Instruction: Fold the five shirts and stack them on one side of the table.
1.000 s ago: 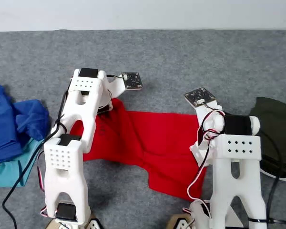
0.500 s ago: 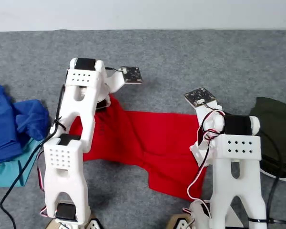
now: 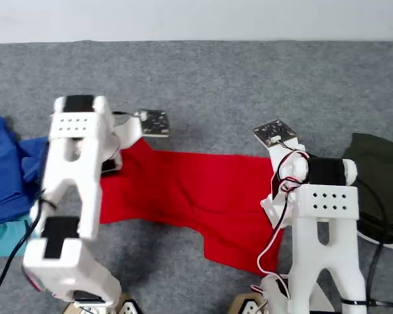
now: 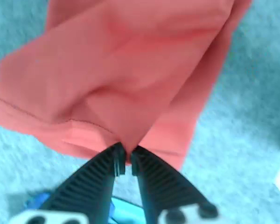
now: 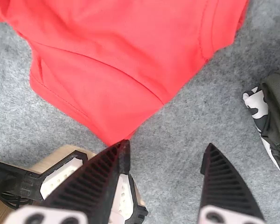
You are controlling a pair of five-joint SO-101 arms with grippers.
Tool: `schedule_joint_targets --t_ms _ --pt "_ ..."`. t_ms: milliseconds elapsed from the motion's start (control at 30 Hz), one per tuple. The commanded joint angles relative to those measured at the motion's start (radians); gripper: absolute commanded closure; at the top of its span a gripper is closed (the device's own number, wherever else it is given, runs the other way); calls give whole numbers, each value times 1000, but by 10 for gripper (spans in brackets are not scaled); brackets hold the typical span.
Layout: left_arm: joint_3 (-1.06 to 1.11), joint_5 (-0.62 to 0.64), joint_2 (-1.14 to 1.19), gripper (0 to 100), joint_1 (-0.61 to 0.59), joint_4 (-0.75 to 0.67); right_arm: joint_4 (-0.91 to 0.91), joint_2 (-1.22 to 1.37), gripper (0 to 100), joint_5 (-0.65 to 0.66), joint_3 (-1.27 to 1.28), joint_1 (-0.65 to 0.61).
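Observation:
A red shirt (image 3: 196, 196) lies spread across the grey table between the two arms. My left gripper (image 4: 124, 157) is shut on a pinched fold of the red shirt (image 4: 121, 70), lifting its left end. In the high view that arm (image 3: 75, 163) stands over the shirt's left edge. My right gripper (image 5: 165, 154) hangs open above the grey cloth, just off the red shirt's (image 5: 126, 56) corner, holding nothing. A blue shirt (image 3: 10, 170) and a teal shirt (image 3: 3, 239) lie piled at the left; a dark olive shirt (image 3: 376, 176) lies at the right.
A camouflage-patterned piece (image 5: 259, 109) shows beside the dark shirt (image 5: 277, 121). The arms' bases (image 3: 252, 304) sit at the near table edge. Bare grey table (image 3: 249, 78) stretches behind the shirt.
The left arm has swung left toward the blue pile, dragging the red shirt's left end with it. The right arm has not moved.

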Motion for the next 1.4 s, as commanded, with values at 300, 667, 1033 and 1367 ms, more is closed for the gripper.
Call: schedule_joint_targets --t_ms 300,667,1033,1367 --pt "321 -140 -230 995 -209 34 16 -36 747 -6 -8 5" --pt "366 -193 -178 994 -299 25 21 -36 747 -6 -8 5" --pt "340 -178 -124 928 -295 6 12 -31 747 -5 -9 5" --pt "160 38 -221 899 -264 -97 -263 19 746 -11 -8 4"
